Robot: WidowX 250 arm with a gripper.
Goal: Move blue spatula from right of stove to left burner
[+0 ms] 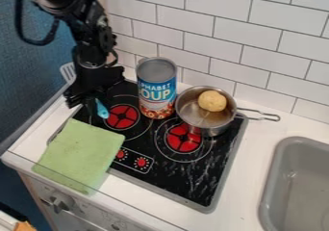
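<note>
Evidently, the visible part of the blue spatula (102, 110) lay at my pincer (85, 99), just left of the left burner's red centre (122, 117). Its long axis ran steeply, slanting slightly right, with the rounded blue end pointing toward the stove's near edge. My pincer's state, wide, narrow or holding: could not tell (black on black, poor contrast). My own body hid the blue part's upper end. A pale slotted piece (67, 71) showed behind me, partly covered; whether it joined the blue part, I could not determine.
</note>
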